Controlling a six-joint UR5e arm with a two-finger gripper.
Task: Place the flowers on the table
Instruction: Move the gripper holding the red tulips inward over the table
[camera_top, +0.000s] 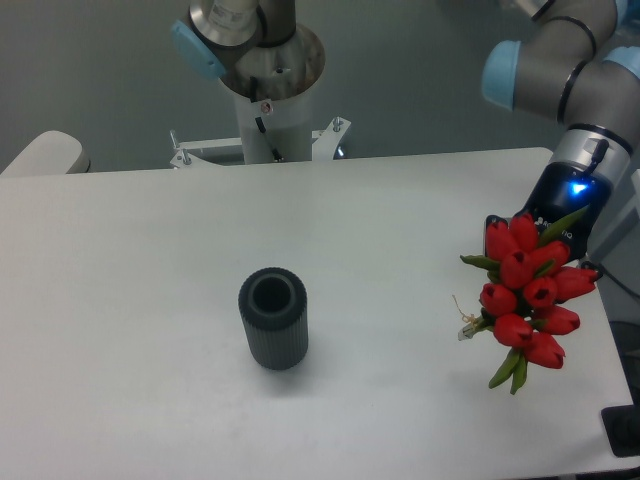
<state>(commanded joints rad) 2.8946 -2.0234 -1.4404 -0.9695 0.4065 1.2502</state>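
The flowers, a bunch of red tulips with green leaves, are at the right side of the white table, near its right edge. The blooms face the camera and hide the stems. My gripper comes down from the upper right, right behind the bunch. Its fingers are hidden by the blooms. The bunch looks held well above the tabletop, with some leaves hanging below it.
A dark grey ribbed vase stands upright left of the table's middle, well apart from the flowers. The arm's white base column stands behind the far edge. A dark object sits off the table's front right corner.
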